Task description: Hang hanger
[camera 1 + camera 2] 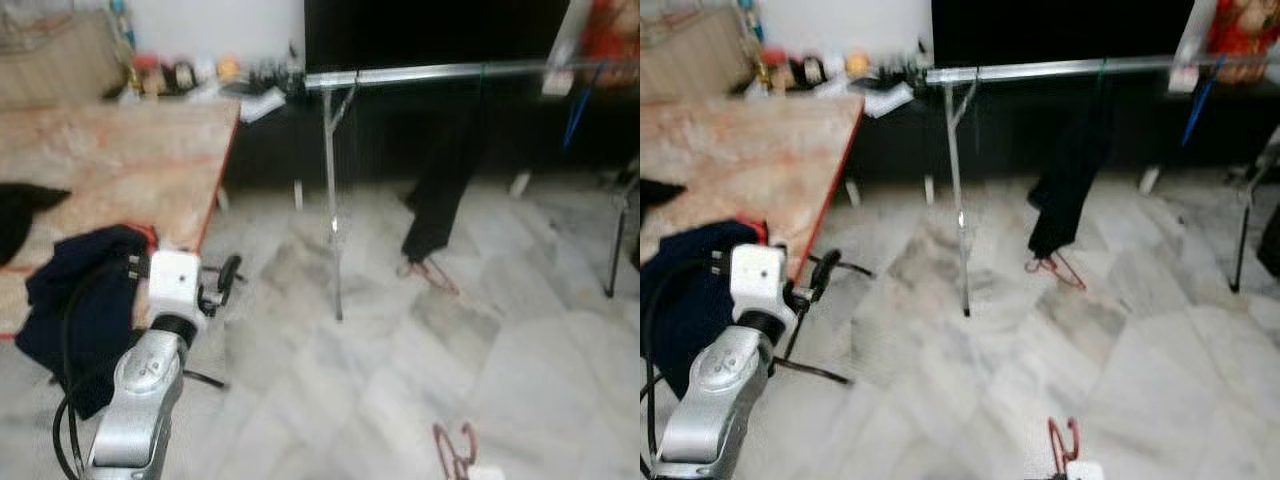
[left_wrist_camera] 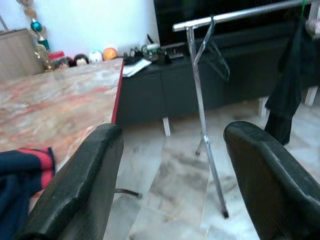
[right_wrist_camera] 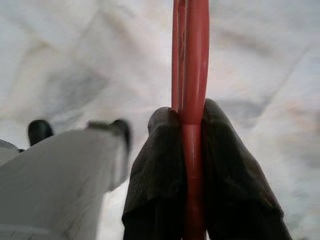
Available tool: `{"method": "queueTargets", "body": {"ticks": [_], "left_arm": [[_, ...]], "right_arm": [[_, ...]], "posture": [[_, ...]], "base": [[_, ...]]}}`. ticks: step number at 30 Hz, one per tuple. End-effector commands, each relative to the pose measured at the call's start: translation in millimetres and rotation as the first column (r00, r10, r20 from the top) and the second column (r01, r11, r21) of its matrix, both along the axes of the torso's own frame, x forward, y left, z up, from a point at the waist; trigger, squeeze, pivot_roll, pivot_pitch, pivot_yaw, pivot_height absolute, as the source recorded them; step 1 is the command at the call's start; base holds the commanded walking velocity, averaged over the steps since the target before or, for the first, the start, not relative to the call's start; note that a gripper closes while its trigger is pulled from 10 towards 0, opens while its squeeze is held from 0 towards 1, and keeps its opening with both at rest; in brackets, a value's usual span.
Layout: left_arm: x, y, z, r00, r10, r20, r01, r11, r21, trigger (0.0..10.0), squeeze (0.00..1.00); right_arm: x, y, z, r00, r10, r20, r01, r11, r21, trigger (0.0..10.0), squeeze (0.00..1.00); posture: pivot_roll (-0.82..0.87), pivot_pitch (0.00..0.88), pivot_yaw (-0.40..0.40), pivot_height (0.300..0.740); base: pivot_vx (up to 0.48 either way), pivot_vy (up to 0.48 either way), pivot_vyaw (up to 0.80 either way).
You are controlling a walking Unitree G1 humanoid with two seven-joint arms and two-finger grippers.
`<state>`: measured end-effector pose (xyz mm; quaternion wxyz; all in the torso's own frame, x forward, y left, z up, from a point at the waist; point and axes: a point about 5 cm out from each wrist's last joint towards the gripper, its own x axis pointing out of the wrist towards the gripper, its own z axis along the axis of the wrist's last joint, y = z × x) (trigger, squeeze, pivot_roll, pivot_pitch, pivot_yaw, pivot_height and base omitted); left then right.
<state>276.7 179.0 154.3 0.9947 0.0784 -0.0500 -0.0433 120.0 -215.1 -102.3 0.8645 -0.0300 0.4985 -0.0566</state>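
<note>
At 9 o'clock, a dark garment (image 1: 85, 300) lies on the marbled surface (image 1: 120, 170). The left gripper (image 2: 170, 165) hovers by the surface's edge, jaws spread wide and holding nothing. At 12 o'clock, a metal rail (image 1: 450, 72) carries dark trousers (image 1: 445, 180); another red hanger (image 1: 432, 272) lies on the floor beneath. At 5 o'clock, the right gripper (image 3: 192, 135) has its jaws clamped on the red hanger (image 1: 455, 448).

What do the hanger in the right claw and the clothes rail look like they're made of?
Hanger: smooth, glossy red, likely plastic or coated wire; it's thin. Clothes rail: bright silver tube with shiny highlights, apparently bare or chromed metal.
</note>
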Motion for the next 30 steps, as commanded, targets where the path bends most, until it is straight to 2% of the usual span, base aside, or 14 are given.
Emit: {"method": "queueTargets", "body": {"ticks": [1,7,12,15,18,19,22,23,25,26,27,30], "left_arm": [[-0.5,4.7,-2.4,1.0,0.013,-0.01,-0.013,1.0,0.005,10.0,0.0],[0.8,5.3,-5.1,1.0,0.015,-0.017,-0.015,1.0,0.008,10.0,0.0],[1.9,7.8,-13.5,0.999,0.012,-0.042,-0.011,1.0,0.02,10.0,0.0],[2.7,12.9,-29.3,0.995,0.023,-0.101,-0.017,0.998,0.062,10.0,0.0],[2.9,23.9,-54.8,0.976,0.067,-0.209,-0.047,0.994,0.098,10.0,0.0],[-0.8,29.3,-77.2,0.951,0.06,-0.303,-0.028,0.993,0.111,10.0,0.0],[-9.2,38.2,-106.6,0.912,0.083,-0.401,-0.032,0.991,0.133,10.0,0.0],[-15.1,41.9,-123.6,0.877,0.088,-0.472,-0.024,0.99,0.141,10.0,0.0],[-24.0,49.5,-143.2,0.838,0.122,-0.532,-0.047,0.987,0.153,10.0,0.0],[-34.7,55.4,-161.7,0.781,0.145,-0.607,-0.072,0.987,0.142,10.0,0.0],[-42.3,56.6,-173.0,0.745,0.141,-0.652,-0.067,0.988,0.138,10.0,0.0],[-58.3,58.4,-192.7,0.666,0.143,-0.732,-0.071,0.989,0.128,10.0,0.0]], "right_arm": [[0.4,7.4,-1.0,1.0,0.002,0.007,-0.002,1.0,0.019,10.0,0.0],[-1.6,11.0,-2.1,1.0,0.001,0.007,-0.001,1.0,0.02,10.0,0.0],[4.7,9.0,-0.1,1.0,-0.004,0.016,0.004,1.0,0.02,10.0,0.0],[5.6,9.6,0.1,1.0,-0.008,0.018,0.008,1.0,0.021,10.0,0.0],[6.3,10.6,0.1,1.0,-0.006,0.019,0.006,1.0,0.021,10.0,0.0],[6.9,10.4,0.3,1.0,-0.009,0.021,0.008,1.0,0.022,10.0,0.0],[7.4,10.2,0.5,1.0,-0.011,0.023,0.011,1.0,0.022,10.0,0.0],[7.5,10.0,0.6,1.0,-0.012,0.024,0.011,1.0,0.022,10.0,0.0],[9.7,9.0,1.5,1.0,-0.014,0.028,0.013,1.0,0.021,10.0,0.0],[11.4,8.4,2.1,0.999,-0.014,0.031,0.013,1.0,0.02,10.0,0.0],[12.0,8.1,2.3,0.999,-0.013,0.033,0.012,1.0,0.019,10.0,0.0],[14.2,7.0,3.2,0.999,-0.012,0.037,0.012,1.0,0.018,10.0,0.0]], "posture": [[0.01,0.0,0.016,0.74],[0.0,0.0,0.018,0.74],[0.01,0.0,0.016,0.74],[0.01,0.0,0.015,0.74],[0.01,0.0,0.015,0.74],[0.01,0.0,0.015,0.74],[0.01,0.0,0.014,0.74],[0.01,0.0,0.014,0.74],[0.01,0.0,0.014,0.74],[0.01,0.0,0.014,0.74],[0.0,0.0,0.009,0.74],[0.0,0.0,0.009,0.74]], "base": [[0.0,-0.42,0.0],[0.0,-0.421,0.0],[0.0,-0.422,0.0],[0.0,-0.346,0.0],[0.0,0.0,0.0],[0.0,0.0,0.0],[0.0,0.0,0.0],[0.0,0.0,0.0],[0.0,0.0,0.0],[0.0,0.0,0.0],[0.0,0.0,0.0],[0.0,0.0,0.0]]}}
